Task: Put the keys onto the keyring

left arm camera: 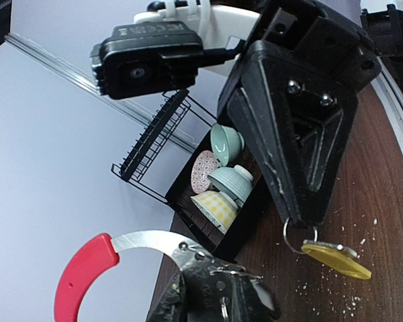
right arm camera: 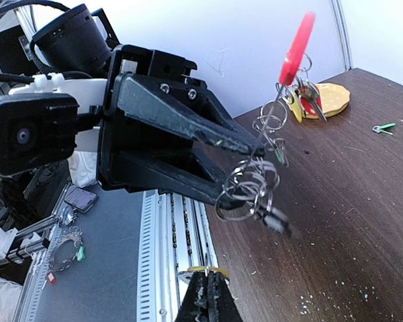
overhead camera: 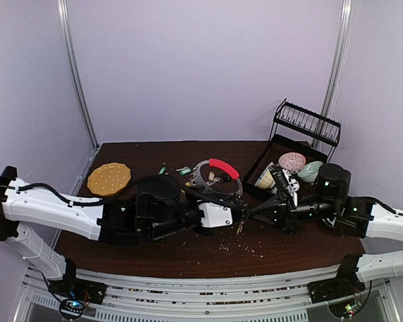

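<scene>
Both grippers meet low over the middle of the table [overhead camera: 309, 245], tips just apart. The left gripper [left arm camera: 218, 295] is closed on the keyring [left arm camera: 80, 268], pinching its silver part where a tangle of wire rings gathers, so the red arc stands up above the fingers. A few keys [right arm camera: 303, 100] with yellow and red tags hang on the loop just under the red arc. The right gripper [right arm camera: 205, 287] has its fingers pressed together on a key [left arm camera: 336, 259] with a yellow tag: a small split ring sits at the fingertips and the tag hangs below it, just above the wood and near the keyring without touching it. The key's blade is not clear in any view. Two green-tagged loose keys [overhead camera: 183, 170] lie on the table behind the left gripper, beyond the keyring. An orange disc [overhead camera: 109, 178] lies at the far left. A black rack [overhead camera: 305, 124] at the far right holds four bowls [left arm camera: 218, 181]. Crumbs [overhead camera: 245, 248] dot the wood near the front edge
</scene>
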`<state>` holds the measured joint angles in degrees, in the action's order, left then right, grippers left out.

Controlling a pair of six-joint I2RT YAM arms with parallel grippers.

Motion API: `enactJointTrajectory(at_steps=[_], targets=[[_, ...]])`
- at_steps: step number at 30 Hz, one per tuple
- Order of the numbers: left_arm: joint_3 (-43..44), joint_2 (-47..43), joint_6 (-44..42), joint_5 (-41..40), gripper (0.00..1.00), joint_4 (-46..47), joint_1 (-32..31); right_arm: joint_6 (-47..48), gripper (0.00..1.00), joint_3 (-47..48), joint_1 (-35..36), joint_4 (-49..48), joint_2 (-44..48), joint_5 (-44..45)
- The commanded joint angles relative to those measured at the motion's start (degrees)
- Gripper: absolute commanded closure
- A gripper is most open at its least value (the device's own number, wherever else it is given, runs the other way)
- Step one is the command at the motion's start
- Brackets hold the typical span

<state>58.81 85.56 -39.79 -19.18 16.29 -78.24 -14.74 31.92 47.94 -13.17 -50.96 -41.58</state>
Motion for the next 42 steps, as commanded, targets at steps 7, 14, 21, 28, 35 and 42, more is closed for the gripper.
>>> enactJointTrajectory(at_steps=[7, 14, 21, 28, 35, 42], targets=[[1.1, 1.7, 20.6, 9.8, 1.00, -16.2, 7.1, 2.2, 1.00, 0.9, -2.2, 6.9, 3.6, 1.7], [-0.8, 9.6, 36.5, 20.2, 1.00, -18.6, 14.8, 2.0, 1.00, 0.9, -2.5, 7.4, 2.3, 2.6], [5.9, 22.0, 47.4, 20.4, 0.95, -25.6, 19.1, 1.3, 1.00, 0.8, -2.6, 7.1, 1.5, 2.4], [7.4, 19.3, 49.9, 24.9, 0.39, -21.0, 23.2, 0.4, 1.00, 0.3, -2.5, 6.2, 1.7, 2.1], [1.9, 12.6, 37.4, 35.1, 0.34, -22.5, 23.8, 0.5, 1.00, -0.3, -2.5, 5.3, 1.6, 1.9], [2.5, 13.9, 21.9, 39.0, 0.62, -32.2, 23.8, 0.6, 1.00, -0.5, -2.5, 4.8, 1.2, 1.2]])
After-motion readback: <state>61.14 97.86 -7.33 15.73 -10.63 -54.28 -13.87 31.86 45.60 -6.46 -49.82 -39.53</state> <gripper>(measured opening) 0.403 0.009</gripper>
